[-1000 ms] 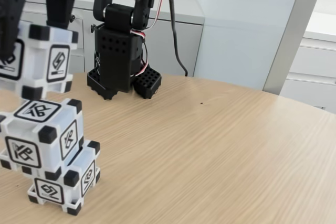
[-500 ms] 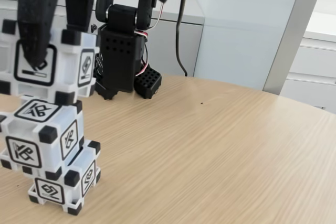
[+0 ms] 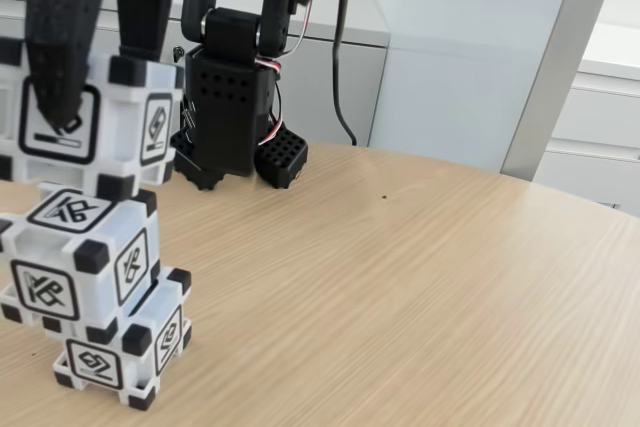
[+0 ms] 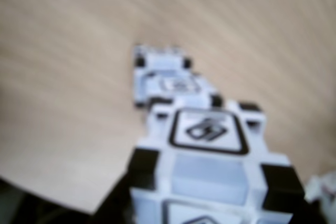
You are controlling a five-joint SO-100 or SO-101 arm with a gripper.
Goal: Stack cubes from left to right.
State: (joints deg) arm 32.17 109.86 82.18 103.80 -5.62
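Fixed view: boxy black-cornered plastic cubes (image 3: 85,277)

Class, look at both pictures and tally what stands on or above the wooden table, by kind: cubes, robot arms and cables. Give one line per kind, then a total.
Cubes: 3, namely the held cube, the middle cube and the bottom cube
Robot arms: 1, with its base at the back and its gripper shut on the held cube
Cables: 1, the black cable
Total: 5
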